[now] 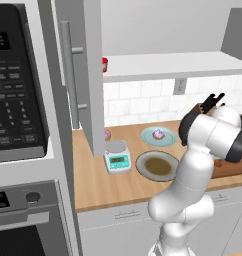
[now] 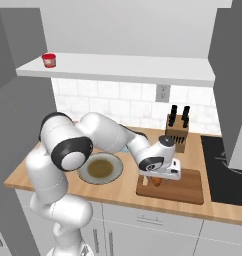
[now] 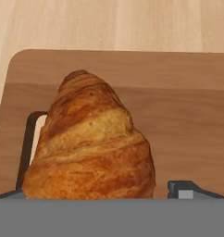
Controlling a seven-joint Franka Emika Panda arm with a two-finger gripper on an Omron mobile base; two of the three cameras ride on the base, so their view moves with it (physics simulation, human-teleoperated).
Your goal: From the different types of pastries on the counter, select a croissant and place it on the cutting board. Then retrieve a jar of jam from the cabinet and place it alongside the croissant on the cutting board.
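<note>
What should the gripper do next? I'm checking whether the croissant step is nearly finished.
Probably raise the hand away from the croissant. In the hand view the croissant sits between the fingertips on the cutting board, and the right base view shows the hand low over the board. The gripper is already open, so no lowering is needed first.

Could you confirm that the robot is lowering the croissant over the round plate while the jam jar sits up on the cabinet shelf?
Not quite: the croissant already lies on the cutting board, not the round plate, as the hand view and right base view show. The jam jar does sit on the cabinet shelf.
</note>
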